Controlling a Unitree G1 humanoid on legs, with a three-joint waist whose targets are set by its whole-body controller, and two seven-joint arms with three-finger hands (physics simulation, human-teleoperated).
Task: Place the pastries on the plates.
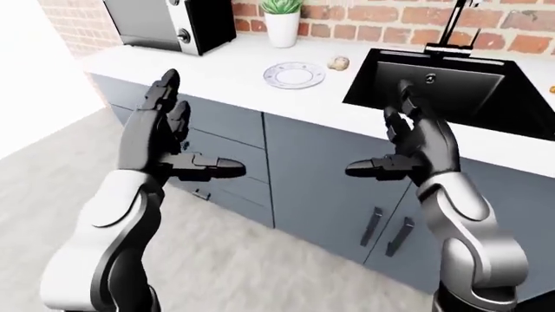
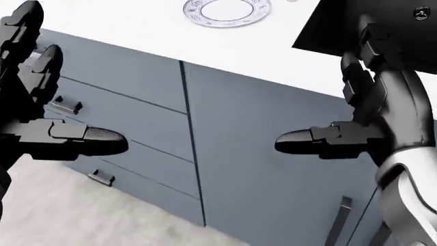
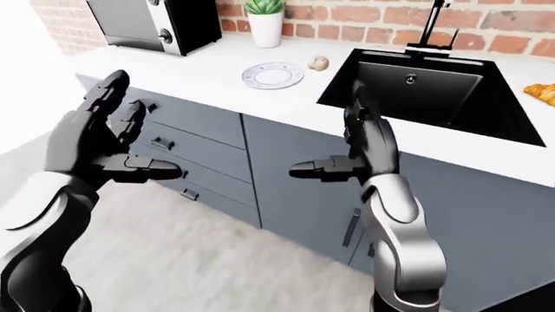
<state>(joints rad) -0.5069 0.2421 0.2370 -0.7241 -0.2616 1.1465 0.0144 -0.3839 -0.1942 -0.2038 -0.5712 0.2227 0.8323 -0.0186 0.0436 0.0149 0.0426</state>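
A white plate with a blue patterned rim [image 1: 294,75] lies on the white counter, left of the black sink [image 1: 434,84]. A small round pastry [image 1: 338,63] sits on the counter just right of the plate. A croissant [image 3: 542,93] shows at the right edge of the right-eye view, right of the sink. My left hand [image 1: 203,127] and right hand [image 1: 382,130] are both raised before the grey cabinets, open and holding nothing, below the counter's edge. The plate's near part [image 2: 227,10] shows at the top of the head view.
A microwave [image 1: 169,23] and a potted plant [image 1: 283,23] stand against the brick wall at the top left. A faucet [image 1: 455,29] rises behind the sink. Grey drawers [image 1: 221,146] and cabinet doors [image 1: 347,188] run under the counter. Pale floor [image 1: 226,260] lies below.
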